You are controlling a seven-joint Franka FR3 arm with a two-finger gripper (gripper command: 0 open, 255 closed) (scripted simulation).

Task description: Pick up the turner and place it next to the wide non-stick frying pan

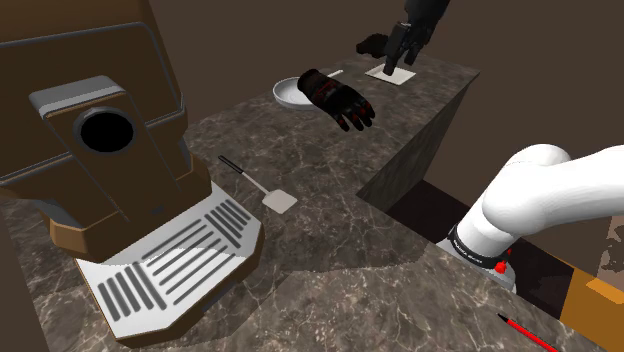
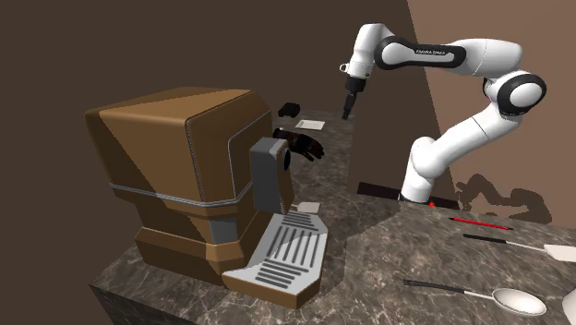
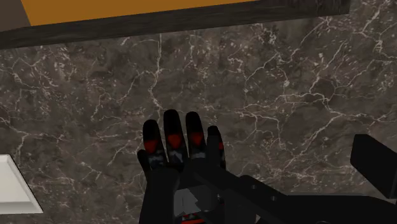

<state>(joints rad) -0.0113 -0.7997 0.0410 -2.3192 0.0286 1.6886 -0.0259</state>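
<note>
One turner (image 1: 264,191) is laid on the desk (image 1: 340,235) beside the machine (image 1: 100,150); the claw (image 1: 391,65), well apart from the machine, cannot be told as spread or pressed together.

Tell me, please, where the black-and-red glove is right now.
In the shoulder view the glove lies on the dark counter at top middle, just right of the white bowl.

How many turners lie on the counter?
2: a black-handled, grey-bladed turner beside the brown coffee machine; a white-bladed turner at the second exterior view's right. Others may be hidden.

Arm (image 2: 452,55) extd high fwd, elbow bent; jaws point down.
</note>
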